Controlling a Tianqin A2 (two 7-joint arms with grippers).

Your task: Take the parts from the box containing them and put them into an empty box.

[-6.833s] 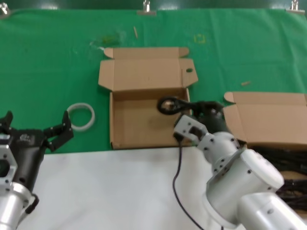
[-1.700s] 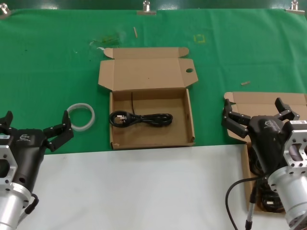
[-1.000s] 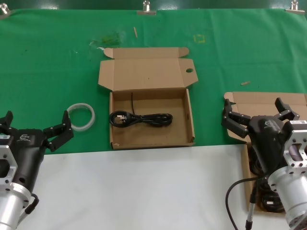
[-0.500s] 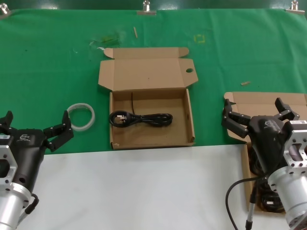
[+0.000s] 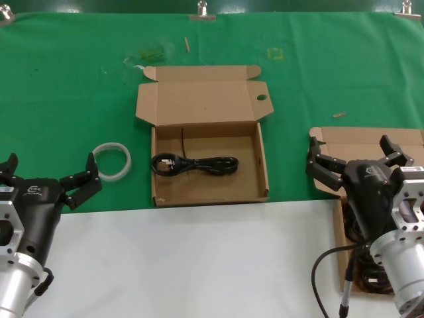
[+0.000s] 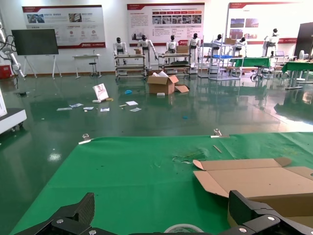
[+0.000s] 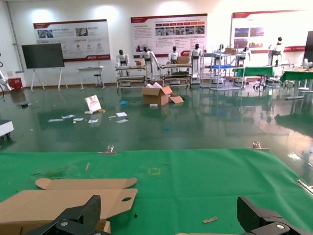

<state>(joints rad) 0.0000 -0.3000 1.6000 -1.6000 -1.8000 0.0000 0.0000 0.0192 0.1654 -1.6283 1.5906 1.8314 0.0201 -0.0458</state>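
Black cable (image 5: 194, 163) in holed carton (image 5: 207, 173), well left of right tool (image 5: 358, 161), spread, empty, left tool (image 5: 48, 173) spread

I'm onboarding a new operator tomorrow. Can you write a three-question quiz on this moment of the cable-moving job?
1. True or false: the centre carton, whose lid tab has a round hole, holds one black power cable.
2. Which gripper is raised in front of the carton of remaining cables? A) left gripper B) right gripper
3. Fill in: the white ring lies on the green mat, on the centre carton's ____ side.

Key: 1 true; 2 B; 3 left. Both grippers are open and hold nothing.
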